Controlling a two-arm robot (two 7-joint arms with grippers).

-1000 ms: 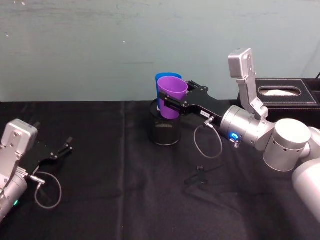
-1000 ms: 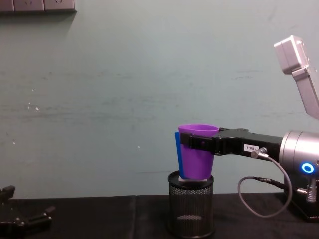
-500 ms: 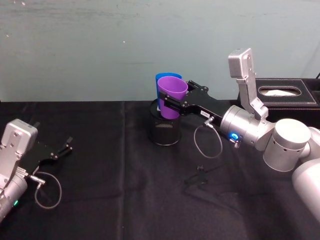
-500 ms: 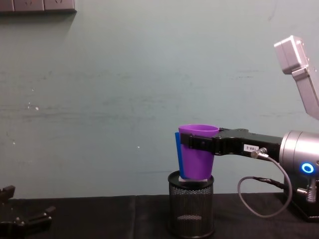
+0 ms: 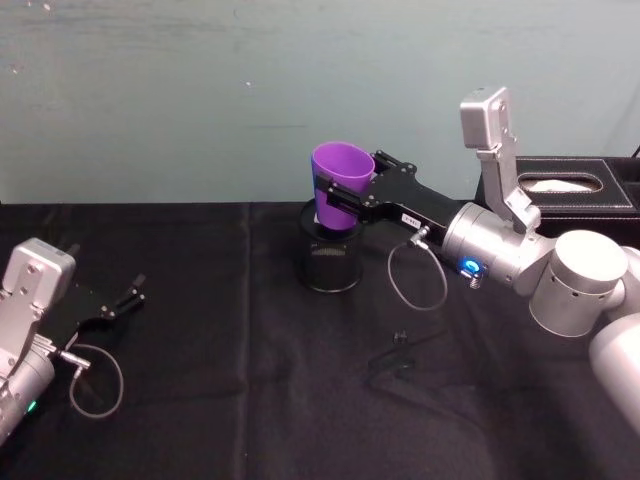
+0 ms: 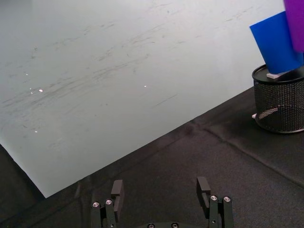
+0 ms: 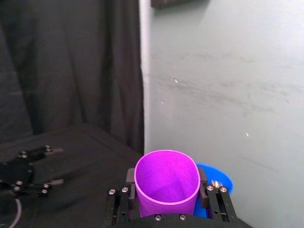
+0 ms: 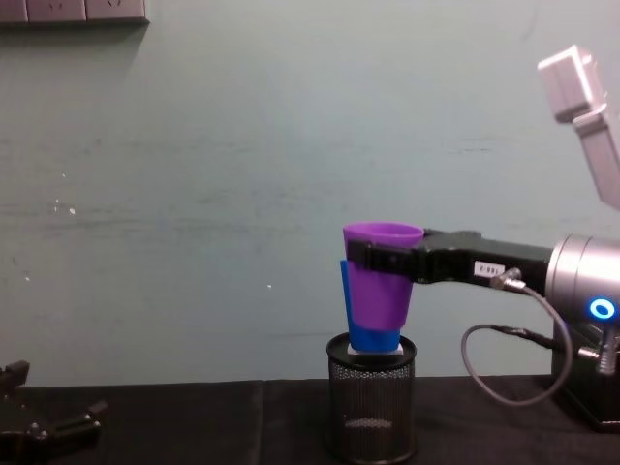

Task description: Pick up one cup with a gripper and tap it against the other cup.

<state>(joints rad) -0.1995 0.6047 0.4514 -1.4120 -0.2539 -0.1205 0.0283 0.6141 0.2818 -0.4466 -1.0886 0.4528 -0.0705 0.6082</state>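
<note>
Your right gripper (image 5: 335, 207) is clamped on the purple cup (image 5: 341, 178), one finger (image 7: 124, 181) on each side of its wall just under the rim, cup upright w/ mouth up, held in the air above the mesh holder (image 5: 329, 261). In the chest view the purple cup (image 8: 381, 281) hangs clear of the holder (image 8: 370, 397) top, and the blue cup (image 8: 371, 335) sits right behind it, base down on the holder, its lower part showing below the purple one's base. From the right wrist view you see the blue cup (image 7: 219, 178) rim peeking out just past the far finger, tight against the purple cup (image 7: 166, 182); can't tell if the two actually touch. Your left gripper (image 5: 123, 300) sits low over the black cloth (image 5: 220, 380), well apart from the cups, fingers (image 6: 117, 190) spread w/ nothing between them; from its wrist cam the blue cup (image 6: 277, 43) and holder (image 6: 279, 105) are far ahead of the fingertips. A tissue box (image 5: 570, 186) sits behind the right arm.
</note>
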